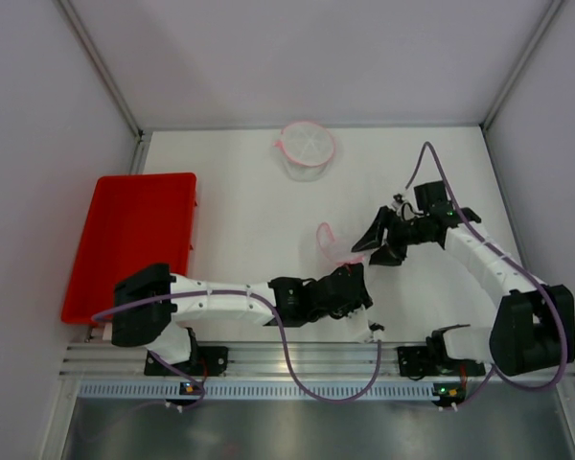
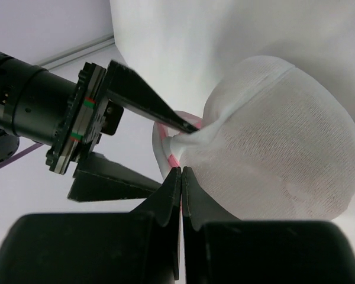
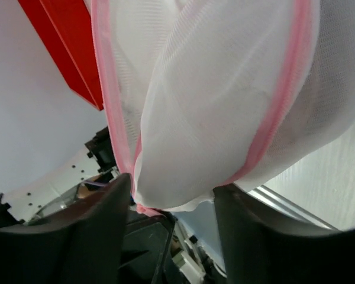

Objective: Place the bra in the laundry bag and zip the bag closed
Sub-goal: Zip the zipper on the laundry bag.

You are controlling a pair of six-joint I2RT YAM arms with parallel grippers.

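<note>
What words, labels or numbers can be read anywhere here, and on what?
No readable text anywhere.
The laundry bag: plain white mesh, pink trim, no label showing.
The red tray: unmarked.
The base rail: any print too small to tell.

The laundry bag (image 2: 284,154) is pinched at its pink edge by the left gripper (image 2: 181,176). The right gripper (image 2: 176,155) is held spread, its upper jaw against the mesh.

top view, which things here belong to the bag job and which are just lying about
In the job: laundry bag; left gripper, shut on its pink edge; right gripper, open, straddling the bag.
Lying about: red tray on the left; round pink-rimmed mesh thing at the back, role unclear.
</note>
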